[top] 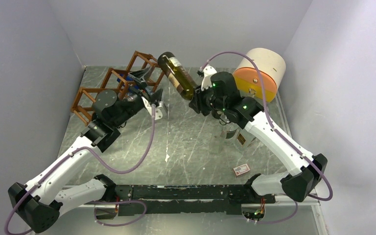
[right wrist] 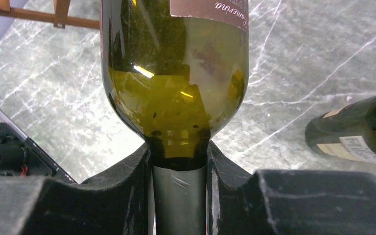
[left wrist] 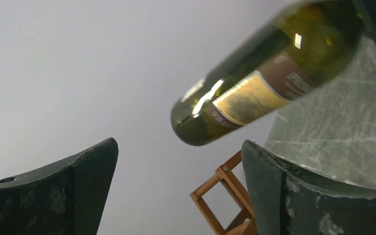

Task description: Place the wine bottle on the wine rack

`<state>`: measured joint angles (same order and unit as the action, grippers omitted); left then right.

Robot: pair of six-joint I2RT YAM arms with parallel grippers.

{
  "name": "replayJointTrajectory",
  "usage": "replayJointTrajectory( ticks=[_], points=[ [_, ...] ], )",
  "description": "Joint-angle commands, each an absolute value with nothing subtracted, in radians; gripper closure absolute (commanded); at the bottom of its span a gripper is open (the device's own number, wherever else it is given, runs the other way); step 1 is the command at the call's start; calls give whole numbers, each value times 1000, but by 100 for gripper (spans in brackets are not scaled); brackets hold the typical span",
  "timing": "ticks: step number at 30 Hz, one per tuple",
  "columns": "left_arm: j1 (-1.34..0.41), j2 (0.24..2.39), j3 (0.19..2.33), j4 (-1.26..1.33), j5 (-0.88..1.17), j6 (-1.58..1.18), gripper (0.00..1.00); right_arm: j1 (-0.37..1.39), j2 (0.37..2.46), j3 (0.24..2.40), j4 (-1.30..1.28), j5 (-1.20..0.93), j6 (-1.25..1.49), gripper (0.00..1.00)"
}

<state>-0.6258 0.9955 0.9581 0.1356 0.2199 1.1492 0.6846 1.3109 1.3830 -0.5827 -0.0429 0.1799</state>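
Note:
A green wine bottle with a tan and brown label hangs tilted in the air, base toward the back wall. My right gripper is shut on its foil-capped neck, and the wrist view shows both pads pressed against the neck under the bottle's shoulder. The reddish-brown wine rack stands at the back left. My left gripper hovers in front of the rack, open and holding nothing. From that wrist, the bottle's base floats above the fingers and a rack corner shows between them.
A cream and orange cylinder lies at the back right. A second dark bottle stands on the marble table to the right of my right gripper. A small red and white card rests near the front right. Grey walls close in on three sides.

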Motion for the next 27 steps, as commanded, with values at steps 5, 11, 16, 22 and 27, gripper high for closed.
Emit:
replayJointTrajectory(
  ticks=[5, 11, 16, 22, 27],
  points=[
    [-635, 974, 1032, 286, -258, 328, 1, 686, 1286, 1318, -430, -167, 137, 100],
    [-634, 1067, 1223, -92, -400, 115, 1, 705, 1301, 1228, -423, -242, 104, 100],
    [-623, 1111, 1305, -262, -389, 30, 1, 809, 1321, 1169, -411, -281, 42, 100],
    [-580, 1130, 1359, -315, -319, -12, 1, 905, 1359, 1141, -374, -326, 32, 100],
    [-521, 1159, 1419, -375, -280, -75, 1, 949, 1432, 1162, -338, -290, 60, 100]
  ],
)
